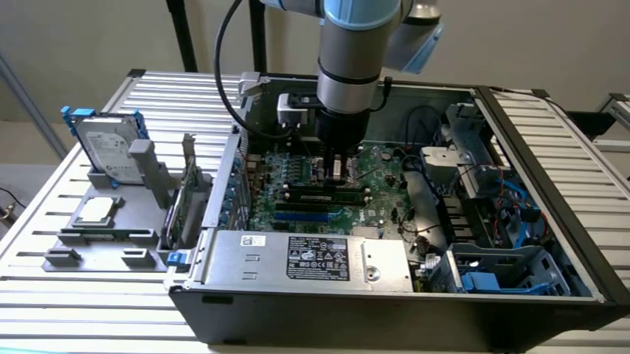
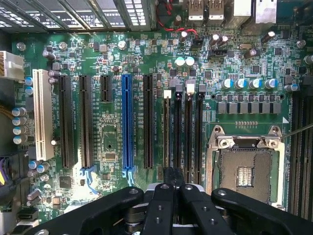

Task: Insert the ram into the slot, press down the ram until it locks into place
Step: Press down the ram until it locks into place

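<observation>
closed gripper [image 2: 172, 183], atop ram [image 1: 328, 196], in slot [image 2: 167, 132]

Plain beige wall [image 1: 88, 37] behind, far side of scene. Work table [image 1: 79, 310] with ribbed silver aluminium top, slats running across. Two black vertical posts [image 1: 183, 35] stand at far edge of table. Light even, soft, without strong shadows. At exterior view's left, pale floor [image 1: 12, 181] visible beyond table edge.
</observation>
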{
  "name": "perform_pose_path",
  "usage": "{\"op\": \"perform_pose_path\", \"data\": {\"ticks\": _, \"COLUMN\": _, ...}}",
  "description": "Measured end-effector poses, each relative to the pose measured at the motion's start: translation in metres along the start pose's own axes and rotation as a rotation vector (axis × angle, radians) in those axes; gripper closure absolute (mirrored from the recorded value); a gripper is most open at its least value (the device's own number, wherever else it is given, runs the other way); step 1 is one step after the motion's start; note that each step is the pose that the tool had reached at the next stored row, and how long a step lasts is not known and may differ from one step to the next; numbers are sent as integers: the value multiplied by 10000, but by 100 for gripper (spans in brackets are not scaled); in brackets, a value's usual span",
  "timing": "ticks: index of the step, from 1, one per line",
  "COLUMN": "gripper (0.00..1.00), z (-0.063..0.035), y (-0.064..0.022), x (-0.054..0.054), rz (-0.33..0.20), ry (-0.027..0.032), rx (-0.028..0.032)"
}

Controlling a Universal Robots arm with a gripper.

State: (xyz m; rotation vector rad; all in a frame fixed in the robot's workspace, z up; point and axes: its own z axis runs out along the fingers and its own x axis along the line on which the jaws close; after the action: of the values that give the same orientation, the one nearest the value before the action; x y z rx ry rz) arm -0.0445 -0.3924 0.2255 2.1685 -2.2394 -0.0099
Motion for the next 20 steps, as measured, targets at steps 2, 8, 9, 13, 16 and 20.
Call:
{"op": "perform_pose_path", "data": {"ticks": 2, "gripper": 90, "z": -12, "y": -1, "x": -2, "rz": -1, "ry": -12, "rx": -27}}
{"op": "perform_pose_path", "data": {"ticks": 8, "gripper": 90, "z": -123, "y": -9, "x": 1, "rz": -2, "ry": 5, "rx": -197}}
{"op": "perform_pose_path", "data": {"ticks": 9, "gripper": 90, "z": -143, "y": -11, "x": 1, "rz": -3, "ry": 6, "rx": -218}}
{"op": "perform_pose_path", "data": {"ticks": 13, "gripper": 90, "z": -202, "y": -31, "x": 2, "rz": -3, "ry": 9, "rx": -274}}
{"op": "perform_pose_path", "data": {"ticks": 16, "gripper": 90, "z": -210, "y": -44, "x": 1, "rz": -4, "ry": 7, "rx": -286}}
{"op": "perform_pose_path", "data": {"ticks": 20, "gripper": 90, "z": -211, "y": -44, "x": 1, "rz": -4, "ry": -3, "rx": -289}}
